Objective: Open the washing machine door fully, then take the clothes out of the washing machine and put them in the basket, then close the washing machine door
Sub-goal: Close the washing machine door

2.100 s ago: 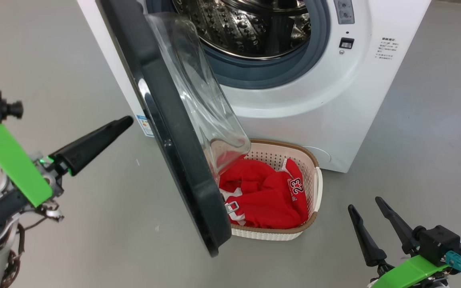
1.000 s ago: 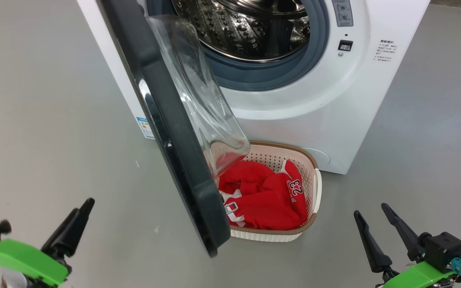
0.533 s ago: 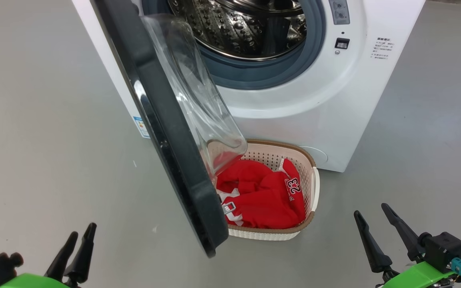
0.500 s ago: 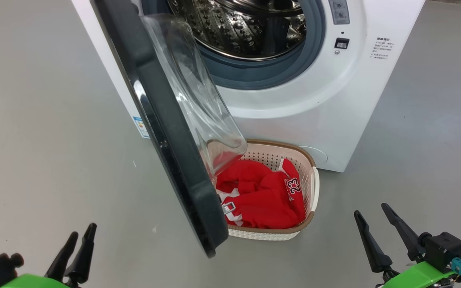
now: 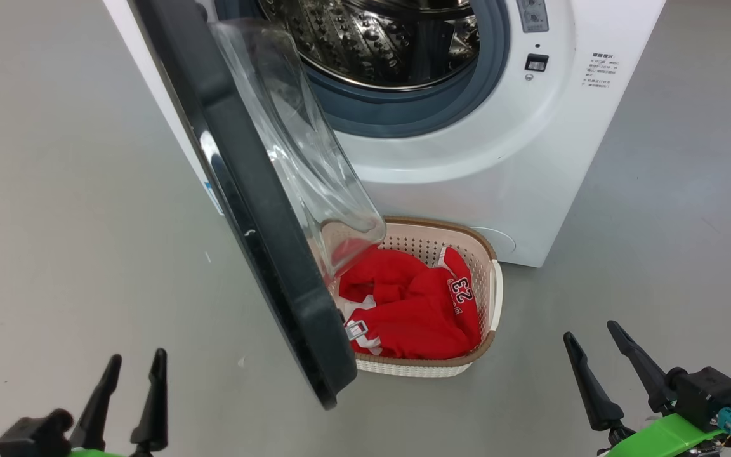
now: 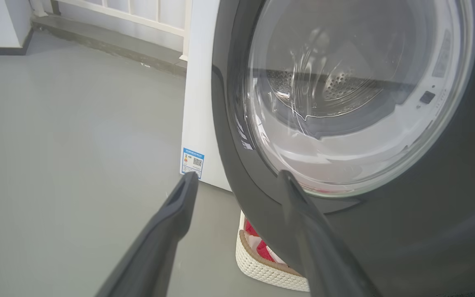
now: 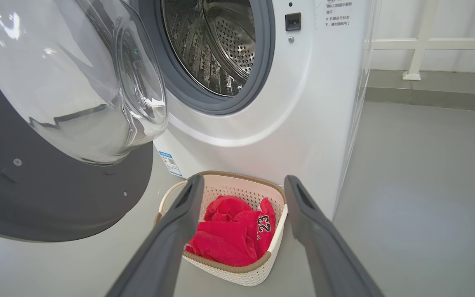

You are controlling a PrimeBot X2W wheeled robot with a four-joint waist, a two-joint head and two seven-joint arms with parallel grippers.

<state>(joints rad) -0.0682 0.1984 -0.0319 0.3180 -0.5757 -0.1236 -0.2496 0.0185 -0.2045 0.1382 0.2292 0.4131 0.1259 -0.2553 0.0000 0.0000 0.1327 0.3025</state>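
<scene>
Seeing left gripper, two long dark fingers (image 5: 138, 357), at 7 o'clock of head view, hanging over grey floor (image 5: 54, 222). Fingers standing spread, pinching nothing, pointing toward 12.

Seeing large round washing machine door with glossy black rim and bulging clear glass window (image 5: 257, 209) standing ajar, edge-on, running from 11 down to 6, clear of both grippers.

Seeing white front-loading washing machine (image 5: 499, 158) at 12 to 1, showing grey rubber seal (image 5: 403, 120) and perforated steel drum (image 5: 372, 38).

Seeing small cream perforated plastic basket with brown woven-look rim (image 5: 429, 369) at 6, sitting on floor just in front of machine, left end hiding behind door's lower edge.

Seeing bright red clothes with white trim (image 5: 416, 311) lying inside basket, number 23 facing up at its 3 o'clock side.

Seeing right gripper (image 5: 591, 331) at 5 o'clock, fingers spread, pinching nothing, well apart from basket.
</scene>
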